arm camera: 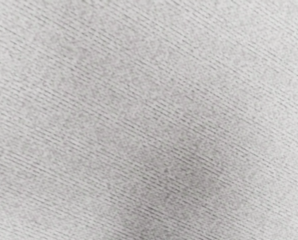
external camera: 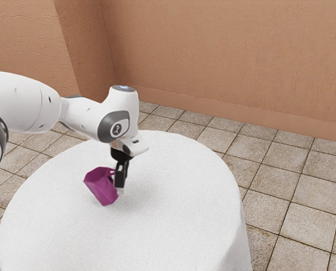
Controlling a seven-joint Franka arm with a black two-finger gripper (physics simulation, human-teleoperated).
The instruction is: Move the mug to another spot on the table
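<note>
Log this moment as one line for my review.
hand: gripping mug at handle | mug: magenta, tilted, beside hand | table: white cloth

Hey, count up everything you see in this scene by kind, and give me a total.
Purple mug: 1
White round table: 1
Black gripper: 1
Total: 3

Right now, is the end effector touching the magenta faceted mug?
Touching. The exterior view shows the black end effector clamped on the handle of the magenta faceted mug, no gap between them, and the mug is tilted.
</note>
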